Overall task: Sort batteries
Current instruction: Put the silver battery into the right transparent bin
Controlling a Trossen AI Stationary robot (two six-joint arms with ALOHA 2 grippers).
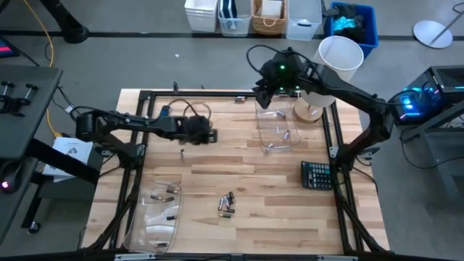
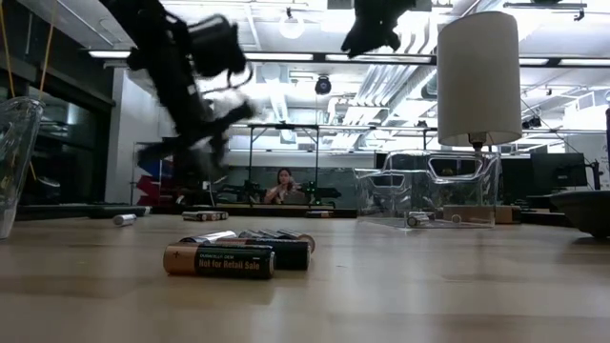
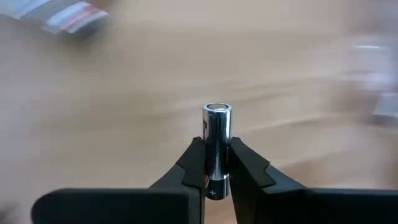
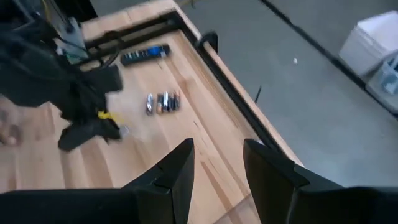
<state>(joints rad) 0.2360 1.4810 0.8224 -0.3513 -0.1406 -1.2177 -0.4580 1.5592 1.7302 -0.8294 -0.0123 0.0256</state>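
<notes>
**Now: one silvery cell in hand, bound for a tray**

Plainly, the step in hand is the carry. A silvery battery stands upright between the fingers of the left end effector, which is closed on its lower half; its flat top pokes clear above the fingertips. In the high view that left end effector hangs over the left-middle of the desk.

The next move, as I judge it, calls for picking the right tray for a silvery cell and bringing it over the rim before letting go. From these pictures I cannot tell which tray takes which kind, so the choice rests on matching what already lies inside.

Counting outward: one battery gripped. A loose cluster of batteries lies at the desk's front middle, about five, dark with copper ends and some pale ones; the low view shows the nearest dark cell lying on its side. There are two clear trays. The left tray holds roughly four cells; the right tray holds about three.

The right end effector waits above the far end of the right tray, its fingers parted and holding nothing. One calculator sits near the desk's right edge, and one remote near the far-left edge.
</notes>
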